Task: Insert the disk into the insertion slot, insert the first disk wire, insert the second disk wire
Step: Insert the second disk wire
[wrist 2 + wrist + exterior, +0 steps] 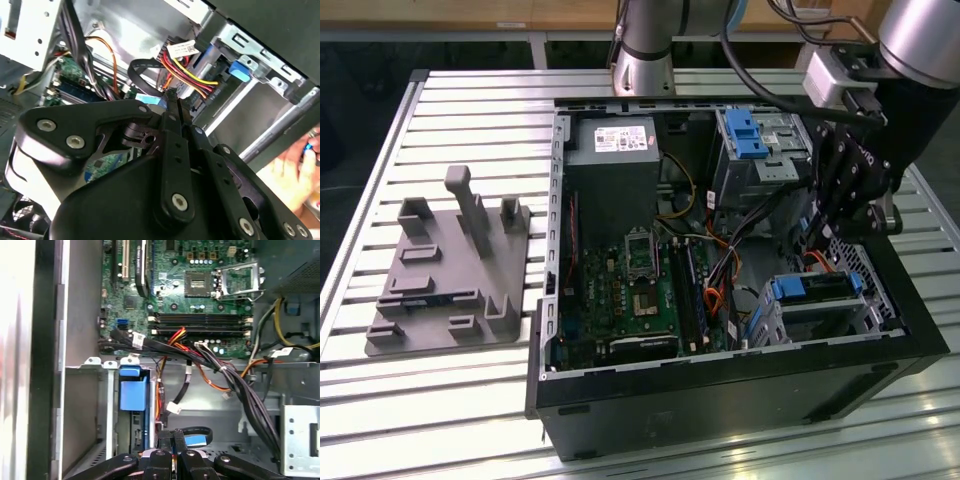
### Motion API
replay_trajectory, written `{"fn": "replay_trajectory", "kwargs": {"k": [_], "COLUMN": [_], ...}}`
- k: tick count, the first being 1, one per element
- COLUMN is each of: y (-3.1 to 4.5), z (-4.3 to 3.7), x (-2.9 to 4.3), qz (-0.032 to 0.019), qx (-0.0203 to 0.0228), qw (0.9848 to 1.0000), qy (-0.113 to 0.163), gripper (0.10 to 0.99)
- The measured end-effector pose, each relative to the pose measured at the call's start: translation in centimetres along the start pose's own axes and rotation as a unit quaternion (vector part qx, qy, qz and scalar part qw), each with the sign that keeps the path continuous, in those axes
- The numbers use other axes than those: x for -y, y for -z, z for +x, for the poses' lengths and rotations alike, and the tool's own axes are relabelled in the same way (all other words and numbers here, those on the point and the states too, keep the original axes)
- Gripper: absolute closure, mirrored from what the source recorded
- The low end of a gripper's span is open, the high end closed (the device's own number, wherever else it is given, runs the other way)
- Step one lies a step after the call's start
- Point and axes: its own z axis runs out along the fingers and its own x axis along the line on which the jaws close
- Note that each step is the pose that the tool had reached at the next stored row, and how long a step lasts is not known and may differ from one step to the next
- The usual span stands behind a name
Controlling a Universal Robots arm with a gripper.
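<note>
The disk point(817, 289), in its blue carrier, sits inside the insertion slot point(855, 318), a silver perforated cage at the exterior view's right end of the open computer case. My gripper point(817, 238) hangs just above that cage. In both wrist views its fingers are pressed together on the end of a black disk wire point(142, 75) with a blue tag, and my gripper point(172, 95) is close to the disk's connector end. The carrier's blue tab point(134, 390) and the cage wall point(95, 405) lie just ahead of my gripper point(175, 436). A red, yellow and black wire bundle point(192, 75) runs towards the disk.
A taller drive bay with a blue latch point(745, 135) stands at the case's back. The motherboard point(630, 290) and a grey power supply point(610, 170) take up the case's left part. Loose cables point(235, 385) cross beside the cage. A grey fixture plate point(450, 280) lies outside. A hand point(295, 170) is blurred beyond the case.
</note>
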Motion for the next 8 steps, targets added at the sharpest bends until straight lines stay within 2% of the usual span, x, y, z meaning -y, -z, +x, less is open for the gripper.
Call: {"fn": "replay_trajectory", "kwargs": {"k": [2, 8], "y": [0.09, 0.84], "z": [0.26, 1.33], "x": [-0.01, -0.04], "qz": [0.0000, 0.0000], "qx": [0.0063, 0.0137], "qw": [1.0000, 0.9999], "qy": [0.000, 0.001], "gripper": [0.941, 0.941]}}
